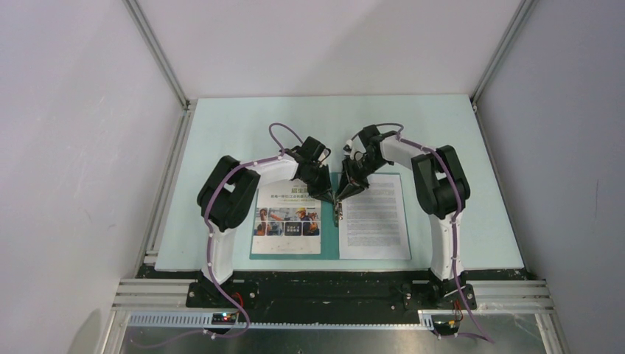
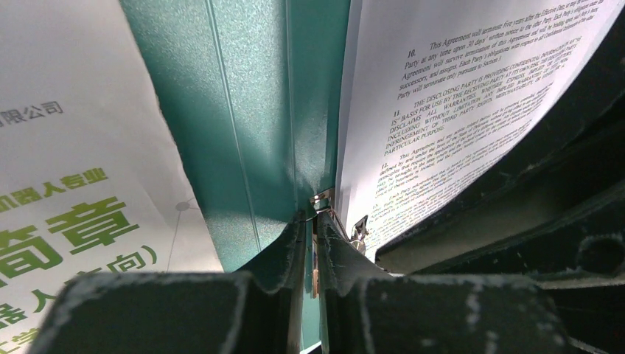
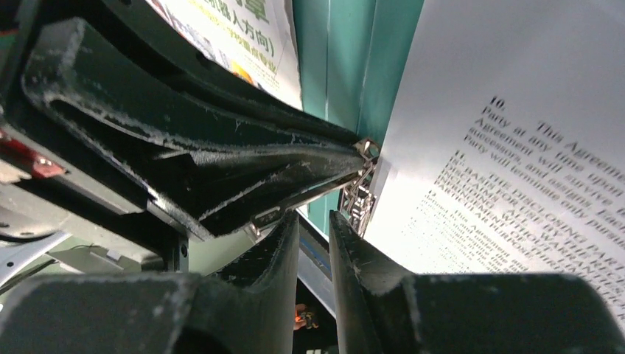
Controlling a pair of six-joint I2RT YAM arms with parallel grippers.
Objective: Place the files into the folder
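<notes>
**Top external view.** The teal folder lies open and flat on the pale table, near its front edge. The 2 files rest on it: the brochure page on the left half and the text sheet on the right half. The spine shows as a teal strip between them. The left gripper and right gripper meet tip to tip over the upper part of the spine, at the metal clip. How the jaws stand cannot be told from this height.

**Left wrist view.** The left gripper points at the spine of the folder. Its 2 fingers are drawn almost together and pinch a thin piece of the metal clip. The brochure page lies on 1 side. The text sheet lies on the other, its inner edge just beside the clip.

**Right wrist view.** The right gripper sits just below the metal clip. Its fingers stand a narrow gap apart, and whether they grip anything cannot be told. The left gripper appears at upper left, its jaws closed at the tips on the clip. The text sheet lies right of the clip, the brochure page lies at the top left, and the folder shows between them.
</notes>
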